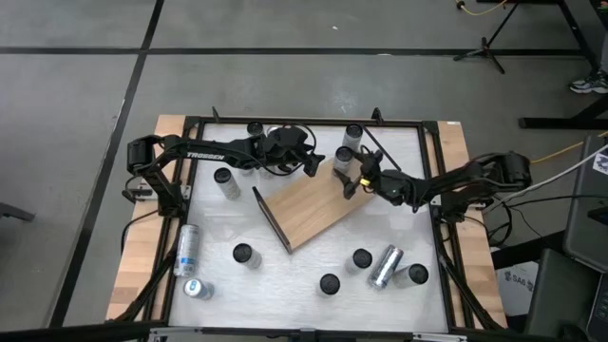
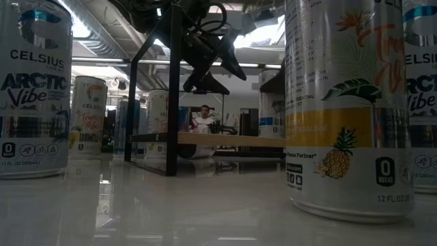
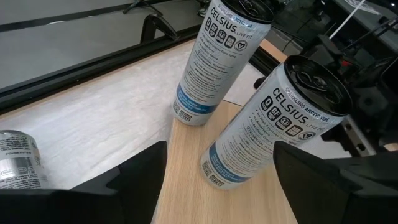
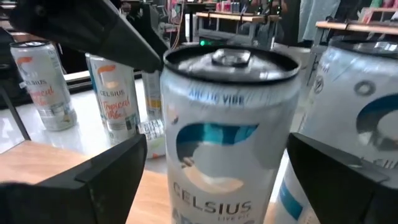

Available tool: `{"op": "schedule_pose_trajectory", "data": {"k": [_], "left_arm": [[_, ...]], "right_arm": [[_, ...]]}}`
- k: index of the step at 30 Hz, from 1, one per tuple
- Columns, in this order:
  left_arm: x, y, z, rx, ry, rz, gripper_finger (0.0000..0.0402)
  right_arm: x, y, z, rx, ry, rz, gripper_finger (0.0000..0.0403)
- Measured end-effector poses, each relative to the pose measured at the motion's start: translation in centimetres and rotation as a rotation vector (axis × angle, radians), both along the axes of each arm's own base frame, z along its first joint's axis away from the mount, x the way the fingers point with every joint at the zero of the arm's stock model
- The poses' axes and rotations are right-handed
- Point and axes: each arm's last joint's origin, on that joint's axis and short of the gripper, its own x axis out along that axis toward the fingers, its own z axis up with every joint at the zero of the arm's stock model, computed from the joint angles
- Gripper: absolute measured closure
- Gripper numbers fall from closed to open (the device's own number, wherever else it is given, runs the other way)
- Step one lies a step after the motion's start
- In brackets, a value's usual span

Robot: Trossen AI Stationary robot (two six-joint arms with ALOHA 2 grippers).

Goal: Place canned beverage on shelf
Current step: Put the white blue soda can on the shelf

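The shelf [image 1: 309, 211] is a light-brown wood board lying slantwise mid-table, with a dark panel [image 1: 271, 220] at its left end. A Celsius can [image 1: 343, 157] [image 3: 273, 124] [image 4: 227, 137] stands upright on the board's far end. My right gripper [image 1: 348, 179] [image 4: 224, 180] comes in level from the right and is open, one finger on either side of this can. My left gripper [image 1: 312, 165] [image 3: 214, 186] is open too, slanting down toward the same can from the left, a short way off it. A second can [image 1: 353, 138] [image 3: 217, 62] stands on the board too, just behind the first.
Upright cans stand around the board [image 1: 224, 180] [image 1: 243, 254] [image 1: 329, 283] [image 1: 362, 258] [image 1: 416, 275]. Others lie on their sides [image 1: 187, 249] [image 1: 385, 266] [image 1: 198, 289]. A black frame [image 1: 304, 122] rims the table. Two cans stand close to the low camera [image 2: 348, 102] [image 2: 34, 89].
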Motion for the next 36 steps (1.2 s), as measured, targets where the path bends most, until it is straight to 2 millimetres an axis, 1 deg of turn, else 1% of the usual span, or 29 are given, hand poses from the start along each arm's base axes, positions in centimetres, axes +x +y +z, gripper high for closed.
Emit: {"op": "schedule_pose_trajectory", "data": {"k": [5, 10, 21, 24, 30, 33, 36], "left_arm": [[0.0, 0.0, 0.0, 0.000, 0.000, 0.000, 0.0114], [0.0, 0.0, 0.0, 0.000, 0.000, 0.000, 0.0114], [0.0, 0.0, 0.0, 0.000, 0.000, 0.000, 0.0114], [0.0, 0.0, 0.0, 0.000, 0.000, 0.000, 0.0114], [0.0, 0.0, 0.0, 0.000, 0.000, 0.000, 0.0114], [0.0, 0.0, 0.0, 0.000, 0.000, 0.000, 0.0114], [0.0, 0.0, 0.0, 0.001, 0.000, 0.000, 0.0114]], "right_arm": [[-0.2, 0.0, 0.6, -0.023, -0.012, -0.005, 0.0026], [-0.5, 0.0, 1.6, -0.028, -0.057, -0.004, 0.0026], [-1.9, 0.1, 4.8, -0.038, -0.203, 0.005, 0.0026], [-2.4, 0.3, 5.7, -0.041, -0.249, 0.062, 0.0026], [-2.9, 0.9, 7.0, -0.055, -0.312, 0.256, 0.0026], [-3.0, 1.5, 7.1, -0.050, -0.302, 0.317, 0.0026], [-3.0, 2.3, 6.6, -0.032, -0.242, 0.340, 0.0026]]}}
